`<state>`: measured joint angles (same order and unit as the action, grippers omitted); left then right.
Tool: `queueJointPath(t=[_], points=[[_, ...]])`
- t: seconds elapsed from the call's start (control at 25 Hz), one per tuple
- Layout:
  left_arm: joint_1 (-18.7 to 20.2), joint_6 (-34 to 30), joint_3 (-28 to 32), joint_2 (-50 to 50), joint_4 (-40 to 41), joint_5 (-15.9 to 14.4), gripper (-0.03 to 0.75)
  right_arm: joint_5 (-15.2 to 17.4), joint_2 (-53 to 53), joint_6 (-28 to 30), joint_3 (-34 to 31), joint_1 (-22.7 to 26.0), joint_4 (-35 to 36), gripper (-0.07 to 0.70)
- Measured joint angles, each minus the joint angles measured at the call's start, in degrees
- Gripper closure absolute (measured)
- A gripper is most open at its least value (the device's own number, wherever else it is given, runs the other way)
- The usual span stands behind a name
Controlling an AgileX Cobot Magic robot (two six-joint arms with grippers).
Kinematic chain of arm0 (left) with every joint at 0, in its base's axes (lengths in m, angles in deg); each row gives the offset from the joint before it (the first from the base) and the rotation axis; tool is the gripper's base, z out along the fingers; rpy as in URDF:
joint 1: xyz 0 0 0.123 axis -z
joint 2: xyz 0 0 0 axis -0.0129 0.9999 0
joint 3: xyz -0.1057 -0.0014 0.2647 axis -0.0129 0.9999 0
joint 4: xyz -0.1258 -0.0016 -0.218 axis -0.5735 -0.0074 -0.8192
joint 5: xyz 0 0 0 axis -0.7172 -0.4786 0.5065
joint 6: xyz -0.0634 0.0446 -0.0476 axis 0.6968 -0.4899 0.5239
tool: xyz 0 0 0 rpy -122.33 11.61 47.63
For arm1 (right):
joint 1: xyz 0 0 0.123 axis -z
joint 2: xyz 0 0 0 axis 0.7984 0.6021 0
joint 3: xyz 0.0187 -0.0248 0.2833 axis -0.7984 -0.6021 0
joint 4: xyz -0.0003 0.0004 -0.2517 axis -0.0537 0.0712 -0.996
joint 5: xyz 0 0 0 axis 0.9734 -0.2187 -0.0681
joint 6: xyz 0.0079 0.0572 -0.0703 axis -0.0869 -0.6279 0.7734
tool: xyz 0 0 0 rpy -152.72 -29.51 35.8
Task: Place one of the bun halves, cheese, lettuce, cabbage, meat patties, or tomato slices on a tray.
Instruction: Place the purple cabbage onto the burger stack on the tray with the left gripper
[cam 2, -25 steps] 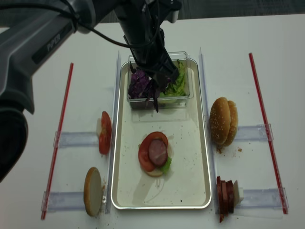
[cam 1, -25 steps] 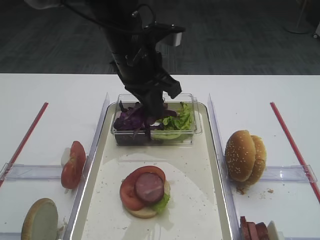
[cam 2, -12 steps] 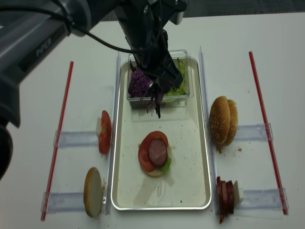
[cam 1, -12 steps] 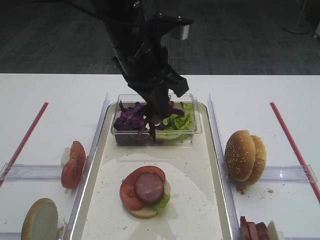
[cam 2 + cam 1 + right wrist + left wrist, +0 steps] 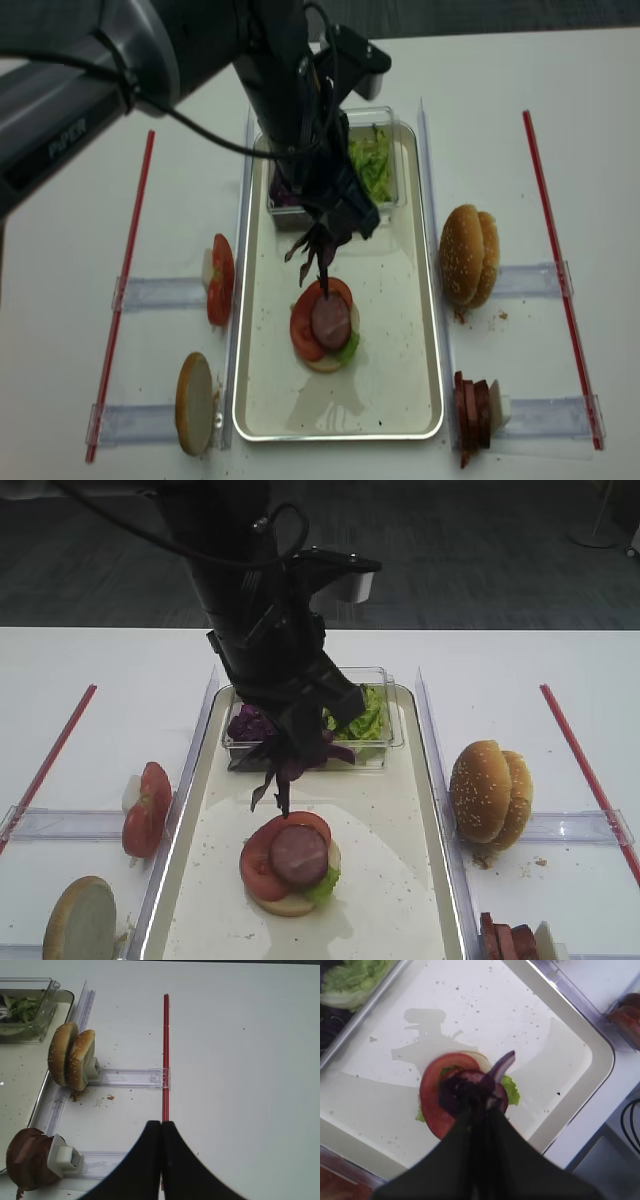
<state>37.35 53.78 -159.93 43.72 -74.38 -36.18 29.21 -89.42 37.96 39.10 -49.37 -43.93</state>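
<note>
My left gripper [image 5: 300, 735] is shut on a bunch of purple cabbage [image 5: 284, 768] strips that dangle over the tray [image 5: 400, 880]. Just below their tips lies a stack: a meat patty [image 5: 298, 854] on a tomato slice [image 5: 256, 868], lettuce [image 5: 322, 885] and a bun half [image 5: 285, 905]. In the left wrist view the cabbage [image 5: 470, 1092] hangs directly above that patty, apart from it. My right gripper [image 5: 161, 1125] is shut on nothing, above the bare table beside a red strip [image 5: 165, 1050].
A clear box [image 5: 385, 742] with lettuce [image 5: 362, 715] and more cabbage [image 5: 245, 723] sits at the tray's far end. Racks hold tomato slices [image 5: 147, 808] and a bun half [image 5: 80, 918] on the left, bun halves [image 5: 490, 792] and meat patties [image 5: 505, 940] on the right.
My left gripper has lifted cabbage strips out of the clear box and carried them toward the near side, over the stack. The right gripper has stayed put.
</note>
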Motion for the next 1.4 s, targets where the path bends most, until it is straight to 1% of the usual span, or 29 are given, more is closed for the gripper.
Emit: queueJointPath(t=[0.28,0.4,0.6,1.2,1.28,1.4], points=[[2.08,1.11,5.93,-3.37,0.0,0.1,0.695,0.0,0.0,0.0,0.0,0.0,0.0,0.595],[3.22,1.24,7.66,-4.24,0.0,0.21,0.695,0.0,0.0,0.0,0.0,0.0,0.0,0.595],[4.07,1.24,10.11,-4.53,0.0,0.21,0.696,0.0,0.0,0.0,0.0,0.0,0.0,0.595],[4.19,0.42,10.34,-3.27,0.21,0.42,0.696,0.0,0.0,-0.26,0.0,0.0,0.0,0.595],[4.19,0.42,10.34,-2.43,0.85,0.87,0.696,0.0,0.0,-0.26,0.0,0.0,0.0,0.595],[4.19,0.42,10.34,-1.67,2.14,2.62,0.696,0.0,0.0,-0.26,0.0,0.0,0.0,0.595]])
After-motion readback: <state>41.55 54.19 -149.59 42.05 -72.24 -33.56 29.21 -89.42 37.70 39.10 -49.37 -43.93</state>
